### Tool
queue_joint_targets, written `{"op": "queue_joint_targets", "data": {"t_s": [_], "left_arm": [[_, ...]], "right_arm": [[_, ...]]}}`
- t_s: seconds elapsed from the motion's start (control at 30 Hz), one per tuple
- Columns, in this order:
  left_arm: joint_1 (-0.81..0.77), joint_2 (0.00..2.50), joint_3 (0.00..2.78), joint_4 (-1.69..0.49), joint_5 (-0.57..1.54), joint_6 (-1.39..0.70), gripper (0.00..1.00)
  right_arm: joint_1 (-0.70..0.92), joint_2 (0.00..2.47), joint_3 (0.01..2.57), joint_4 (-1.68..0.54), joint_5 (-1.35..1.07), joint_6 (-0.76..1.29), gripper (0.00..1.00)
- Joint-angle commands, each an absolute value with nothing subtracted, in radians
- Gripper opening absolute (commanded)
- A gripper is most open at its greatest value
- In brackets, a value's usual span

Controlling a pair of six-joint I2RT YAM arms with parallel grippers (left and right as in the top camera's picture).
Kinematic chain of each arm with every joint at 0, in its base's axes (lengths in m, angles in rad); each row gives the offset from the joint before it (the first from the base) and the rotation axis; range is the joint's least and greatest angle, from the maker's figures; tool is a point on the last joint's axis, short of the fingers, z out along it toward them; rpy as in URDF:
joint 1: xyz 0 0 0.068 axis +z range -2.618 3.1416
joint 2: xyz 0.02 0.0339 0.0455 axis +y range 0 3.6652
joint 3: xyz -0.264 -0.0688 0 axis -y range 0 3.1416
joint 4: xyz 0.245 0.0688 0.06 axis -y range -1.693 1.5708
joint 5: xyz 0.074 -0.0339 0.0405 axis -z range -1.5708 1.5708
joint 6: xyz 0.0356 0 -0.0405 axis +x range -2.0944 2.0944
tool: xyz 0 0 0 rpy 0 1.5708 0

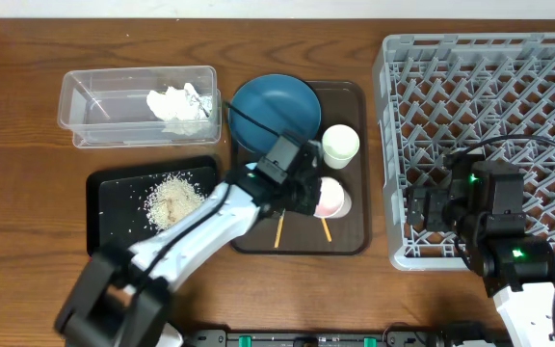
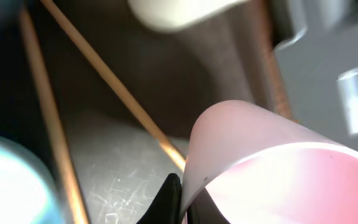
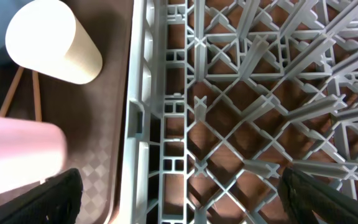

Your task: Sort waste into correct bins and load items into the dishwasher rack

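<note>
My left gripper (image 1: pixel 308 189) (image 2: pixel 183 190) is shut on the rim of the pink-inside cup (image 1: pixel 331 199) (image 2: pixel 278 168), which is held above the brown serving tray (image 1: pixel 355 96). The other white cup (image 1: pixel 340 145) (image 3: pixel 55 43) lies just behind it, beside the dark-blue plate (image 1: pixel 276 106). Two chopsticks (image 1: pixel 279 229) (image 2: pixel 114 84) lie under the arm. A light-blue bowl (image 2: pixel 5 186) shows at the left wrist view's edge. My right gripper (image 1: pixel 430 207) (image 3: pixel 179 190) is open, with its jaws above the dishwasher rack. The clear tub (image 1: pixel 94 106) holds the napkin (image 1: pixel 179 108). Rice (image 1: pixel 171 200) lies on the black tray (image 1: pixel 104 222).
The brown serving tray sits between the black tray and the rack, close to the rack's left wall (image 3: pixel 142 112). Bare wooden table (image 1: pixel 17 193) surrounds everything. A black cable (image 1: pixel 249 120) from my left arm crosses the plate.
</note>
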State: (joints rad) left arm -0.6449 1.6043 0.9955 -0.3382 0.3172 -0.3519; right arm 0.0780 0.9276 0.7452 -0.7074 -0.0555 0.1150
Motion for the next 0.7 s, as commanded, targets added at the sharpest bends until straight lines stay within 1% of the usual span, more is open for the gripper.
{"op": "queue_joint_targets", "data": {"t_s": [0.0,0.13,0.23,0.33,0.43,0.53,0.57,0.6,0.67], "left_arm": [[-0.591,1.489,1.010,-0.339,0.370,-0.414,0.06],[-0.499,1.417,1.010,-0.347,0.413,-0.496,0.06],[-0.406,1.411,1.010,-0.338,0.526,-0.558,0.06],[-0.323,1.439,1.010,-0.322,0.682,-0.599,0.06],[-0.259,1.487,1.010,-0.267,0.900,-0.607,0.06],[-0.229,1.546,1.010,-0.131,1.190,-0.596,0.06],[-0.228,1.562,1.010,-0.088,1.261,-0.596,0.05],[-0.228,1.582,1.010,-0.041,1.330,-0.596,0.06],[-0.229,1.604,1.010,-0.017,1.375,-0.596,0.06]], "right_arm": [[0.102,0.928,0.768,-0.696,-0.057,0.126,0.99],[0.102,0.928,0.768,-0.673,-0.057,0.126,0.99],[0.102,0.928,0.768,-0.653,-0.116,0.123,0.99],[0.102,0.937,0.768,-0.625,-0.303,0.056,0.99],[0.102,0.964,0.767,-0.599,-0.538,-0.035,0.99],[0.102,1.011,0.767,-0.594,-0.720,-0.123,0.99],[0.102,1.024,0.767,-0.594,-0.752,-0.140,0.99],[0.102,1.049,0.767,-0.593,-0.799,-0.162,0.99],[0.103,1.085,0.767,-0.585,-0.859,-0.186,0.99]]}}
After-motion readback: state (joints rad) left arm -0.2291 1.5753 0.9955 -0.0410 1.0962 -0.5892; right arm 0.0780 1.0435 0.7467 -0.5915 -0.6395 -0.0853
